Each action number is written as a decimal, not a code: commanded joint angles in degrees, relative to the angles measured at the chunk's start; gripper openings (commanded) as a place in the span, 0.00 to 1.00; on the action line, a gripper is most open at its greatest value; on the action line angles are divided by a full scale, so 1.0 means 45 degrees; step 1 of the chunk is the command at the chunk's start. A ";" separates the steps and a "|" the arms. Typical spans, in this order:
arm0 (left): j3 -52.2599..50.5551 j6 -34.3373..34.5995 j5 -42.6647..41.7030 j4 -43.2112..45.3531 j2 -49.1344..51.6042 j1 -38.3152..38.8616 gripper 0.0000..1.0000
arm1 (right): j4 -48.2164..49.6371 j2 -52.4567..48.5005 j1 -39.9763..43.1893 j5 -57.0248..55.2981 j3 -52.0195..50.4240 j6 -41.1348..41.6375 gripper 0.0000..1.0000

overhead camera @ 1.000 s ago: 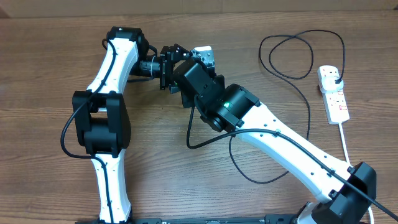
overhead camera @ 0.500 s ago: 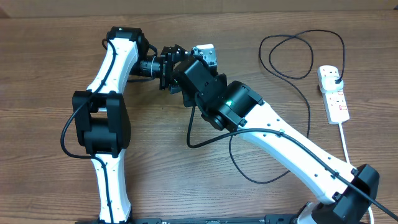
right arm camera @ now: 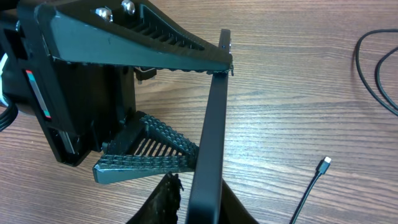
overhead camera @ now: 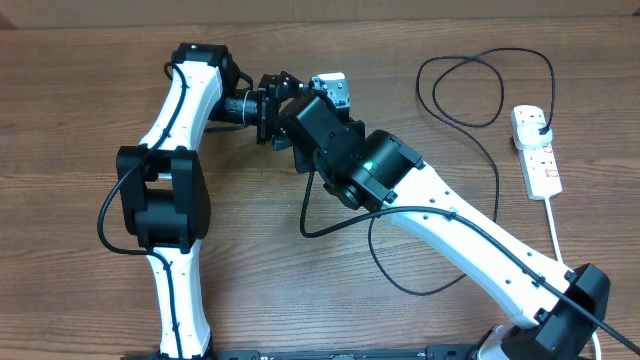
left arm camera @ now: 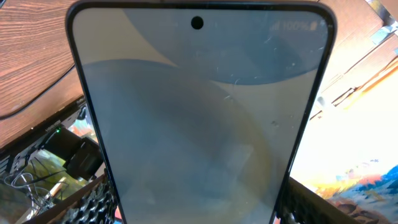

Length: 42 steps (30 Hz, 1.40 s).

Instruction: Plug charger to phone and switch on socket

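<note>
Faint "100%" on flat grey-screened smartphone (left arm camera: 199, 124); no brand legible. left pincer (right arm camera: 206, 112) clenched on smartphone. right pincer (right arm camera: 199, 208) straddles its edge, grip: cannot tell. Tip of thin black charger cable (right arm camera: 324, 163) lies ungrasped on wooden surface (right arm camera: 298, 74), near right pincer. Red-marked white power strip (overhead camera: 540, 160) well apart.

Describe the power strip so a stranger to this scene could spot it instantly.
Go to the far right edge of the wooden table. There, just right of the black charger cable, lies the socket: a flat white bar, alone in carrying red switch markings, with a white plug at its top end and a thick white cord trailing from the bottom.
</note>
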State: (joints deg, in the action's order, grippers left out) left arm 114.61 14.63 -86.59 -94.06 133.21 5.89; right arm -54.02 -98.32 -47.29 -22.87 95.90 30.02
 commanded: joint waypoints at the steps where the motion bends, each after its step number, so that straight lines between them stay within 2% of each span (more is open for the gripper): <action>1: 0.0340 -0.0058 -0.0738 -0.0053 0.0015 0.0029 0.62 | 0.0049 0.0068 -0.0063 -0.0044 0.0364 0.0053 0.17; 11: 0.0340 -0.0068 -0.0729 -0.0049 0.0015 0.0029 0.64 | 0.0083 0.0068 -0.0063 -0.0044 0.0364 0.0107 0.12; 19: 0.0340 -0.0068 -0.0724 -0.0044 0.0015 0.0029 0.74 | 0.0262 0.0068 -0.0063 -0.0063 0.0364 0.0627 0.04; 22: 0.0340 -0.0068 -0.0724 -0.0039 0.0015 0.0029 0.79 | 0.0330 0.0068 -0.0063 -0.0214 0.0364 0.1608 0.04; 24: 0.0340 -0.0068 -0.0724 -0.0034 0.0015 0.0029 0.82 | 0.0345 0.0068 -0.0034 -0.0593 0.0364 0.2788 0.04; 26: 0.0340 -0.0063 -0.0661 -0.0034 0.0015 0.0029 0.87 | 0.0627 0.0073 0.0039 -0.0942 0.0364 0.4949 0.04; 30: 0.0340 -0.0053 -0.0670 -0.0039 0.0015 0.0029 0.92 | 0.0845 0.0073 0.0379 -0.0957 0.0364 1.0754 0.04; 32: 0.0340 -0.0053 -0.0675 -0.0039 0.0015 0.0029 0.94 | 0.0675 0.0073 0.0457 -0.0908 0.0364 1.2745 0.04; 33: 0.0340 -0.0053 -0.0675 -0.0039 0.0015 0.0029 0.95 | 0.0573 0.0073 0.0466 -0.0850 0.0364 1.4338 0.04; 34: 0.0340 -0.0053 -0.0675 -0.0039 0.0015 0.0029 0.94 | 0.0539 0.0073 0.0466 -0.0806 0.0364 1.4911 0.04; 37: 0.0340 0.0505 -0.0670 -0.0039 0.0015 0.0029 0.84 | 0.0423 0.0073 0.0466 -0.0753 0.0364 1.7063 0.04; 38: 0.0340 0.0816 -0.0670 -0.0039 0.0015 0.0029 0.76 | 0.0398 0.0073 0.0466 -0.0709 0.0364 1.8025 0.04; 40: 0.0340 0.1103 -0.0670 -0.0039 0.0015 0.0029 0.73 | 0.0461 0.0073 0.0466 -0.0408 0.0364 1.9258 0.04; 42: 0.0340 0.1141 -0.0670 -0.0039 0.0015 0.0029 0.65 | 0.0466 0.0073 0.0466 -0.0029 0.0364 1.9671 0.04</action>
State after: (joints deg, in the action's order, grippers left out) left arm 114.83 17.89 -88.84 -94.15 133.21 5.63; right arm -52.58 -98.43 -45.04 -23.83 95.90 109.16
